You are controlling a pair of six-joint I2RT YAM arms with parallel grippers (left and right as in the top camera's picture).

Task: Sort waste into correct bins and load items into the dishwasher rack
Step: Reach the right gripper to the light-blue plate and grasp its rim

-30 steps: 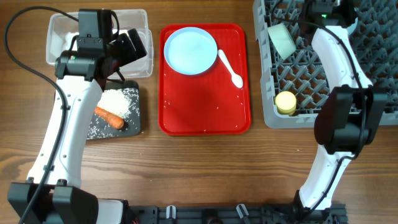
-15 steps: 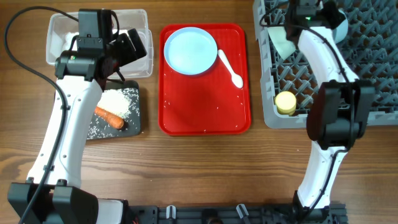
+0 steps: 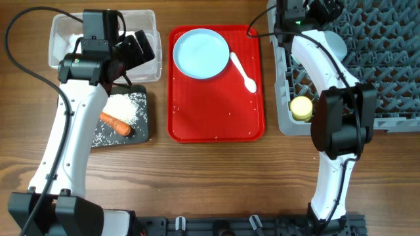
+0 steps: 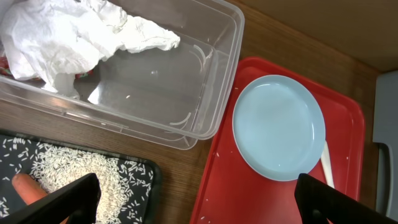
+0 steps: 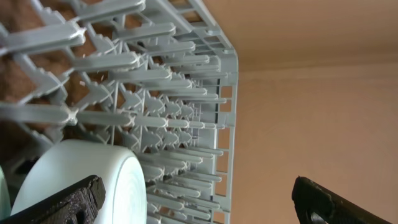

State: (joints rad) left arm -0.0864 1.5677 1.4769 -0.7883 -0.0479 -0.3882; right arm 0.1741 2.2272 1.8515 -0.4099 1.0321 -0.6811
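The right arm has swung farther left across the dishwasher rack within the past second. Its hand is spread, and a pale bowl sits among the pegs just beside one finger (the arm hides part of the bowl from overhead). The left hand, also spread, stays over the clear tub holding napkins; plate and spoon lie on the red tray, and the yellow cup stands in the rack.
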